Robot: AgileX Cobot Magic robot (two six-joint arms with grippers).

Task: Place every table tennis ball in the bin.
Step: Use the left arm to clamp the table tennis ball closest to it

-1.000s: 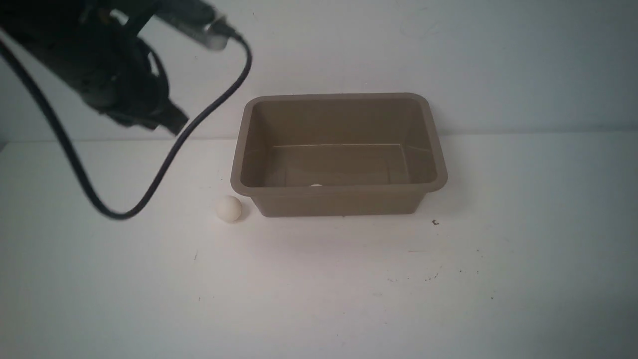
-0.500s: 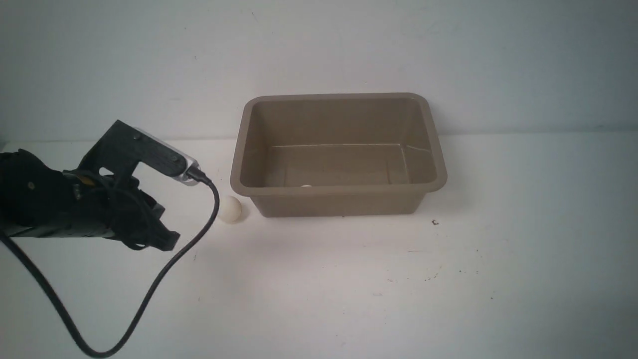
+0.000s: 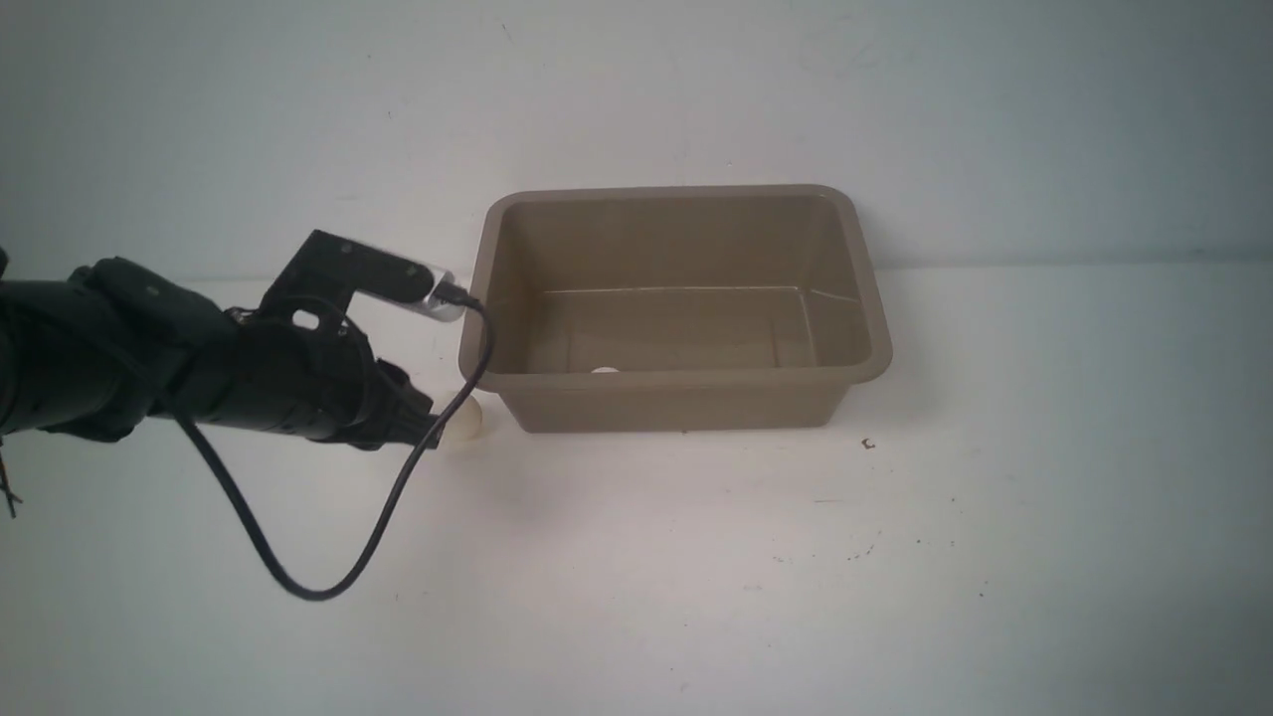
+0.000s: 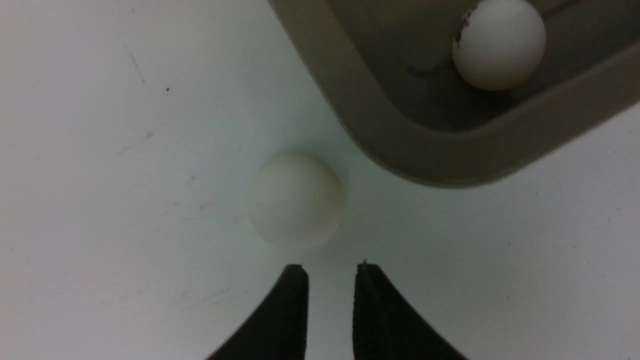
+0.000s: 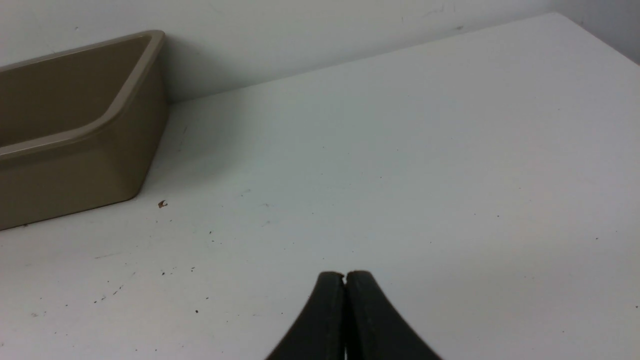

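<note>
1. The left end effector (image 4: 330, 267): tips slightly apart, clamped on nothing; the gap looks narrower than the ball ahead.
2. The loose table tennis ball (image 4: 296, 200) rests on the worktop (image 4: 100, 200) just ahead of those tips, slightly off their centreline, beside the near left corner of the bin (image 4: 425, 155).
3. The second ball (image 4: 499, 45) lies inside the bin.
4. The right end effector (image 5: 345, 276): tips together, well apart from the loose ball; the left arm is nearer.

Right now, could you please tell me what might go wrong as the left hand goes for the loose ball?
1. The left hand is parted less than the loose ball is wide; advancing like this could nudge it away.
2. The ball lies close to the bin corner, so a finger might catch the rim.
</note>
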